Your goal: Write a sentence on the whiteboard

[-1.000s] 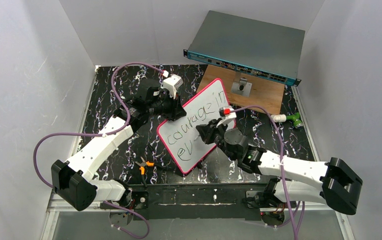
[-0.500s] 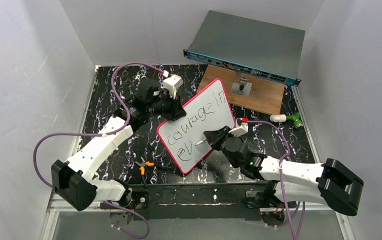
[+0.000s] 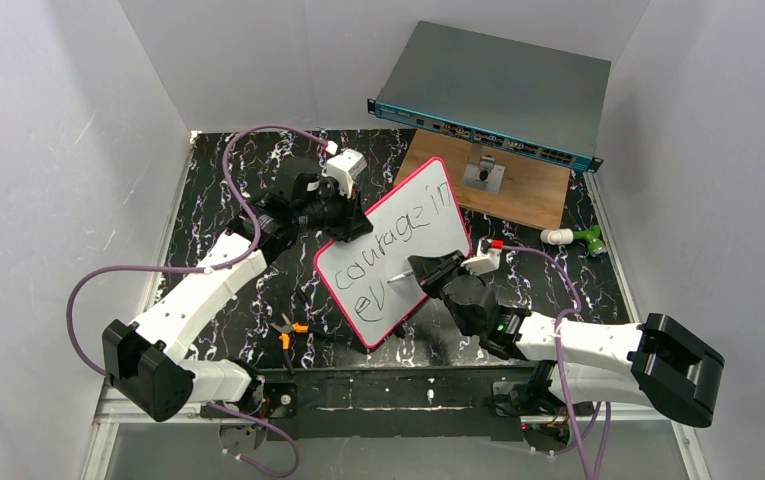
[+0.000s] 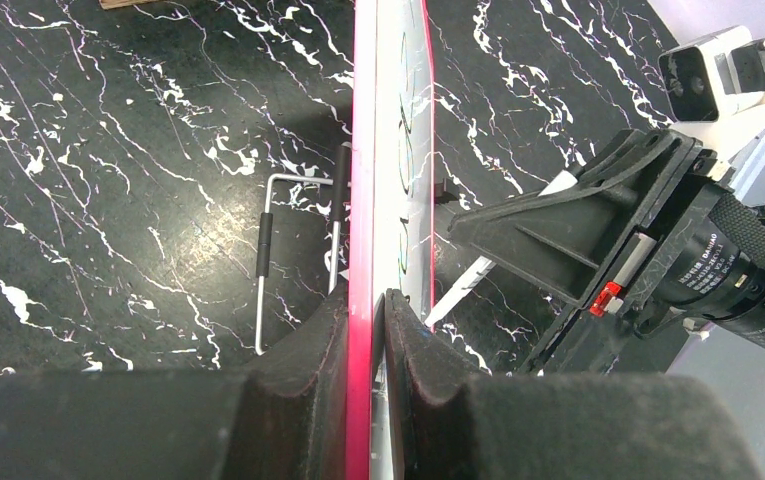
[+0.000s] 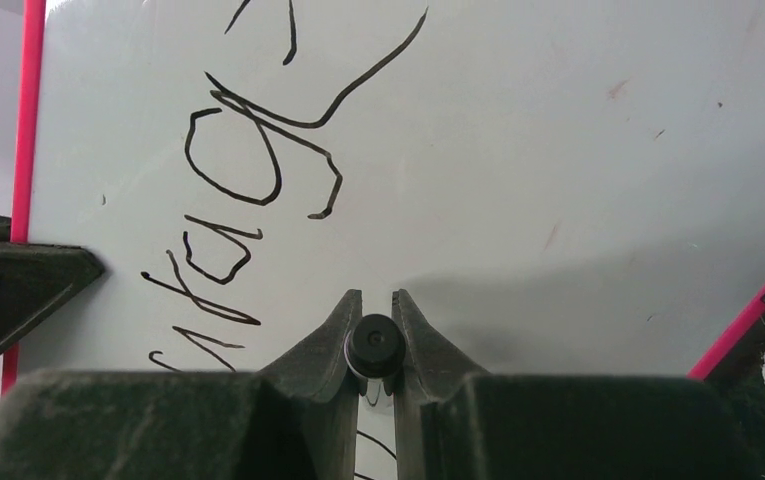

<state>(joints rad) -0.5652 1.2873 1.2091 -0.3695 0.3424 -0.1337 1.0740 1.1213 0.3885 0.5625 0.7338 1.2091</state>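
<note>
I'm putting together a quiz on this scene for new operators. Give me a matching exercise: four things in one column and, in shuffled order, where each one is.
Things
1. whiteboard
2. marker
3. network switch
4. pliers

Places
A. lying on the table, towards its near edge
B. pinched in the jaws of the right gripper
C. at the back, beyond the wooden board
D. clamped by its edge in the jaws of the left gripper

Pairs: 1-D, 2-B, 3-C, 4-A
</note>
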